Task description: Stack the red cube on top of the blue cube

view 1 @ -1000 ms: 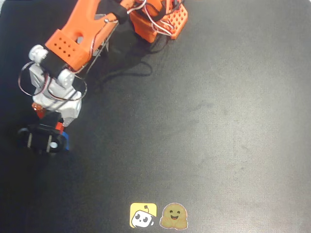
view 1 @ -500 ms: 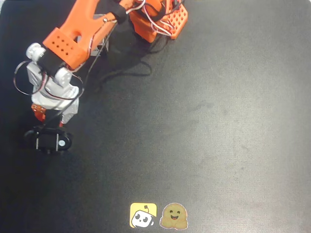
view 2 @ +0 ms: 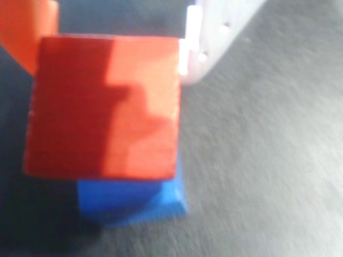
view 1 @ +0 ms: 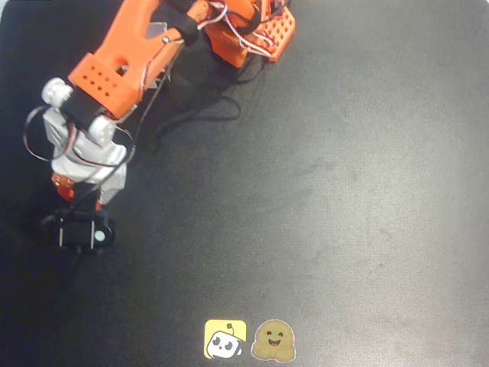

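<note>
Since 1 second ago the arm has slid a little toward the desk's near edge, and the sliver of blue beside the wrist camera is now covered in the overhead view.

Nearest the wrist camera, the red cube (view 2: 102,107) is held between the pincer (view 2: 115,40) fingers, an orange one at its left and a white one at its right. Directly under it the blue cube (view 2: 131,201) peeks out, offset slightly. Whether the 2 cubes touch I cannot tell. Farther off, the black desk (view 1: 344,191) carries 2 stickers (view 1: 248,339) at its near edge.

Judged from this, pickup and carry are done; release and retreat remain.
</note>
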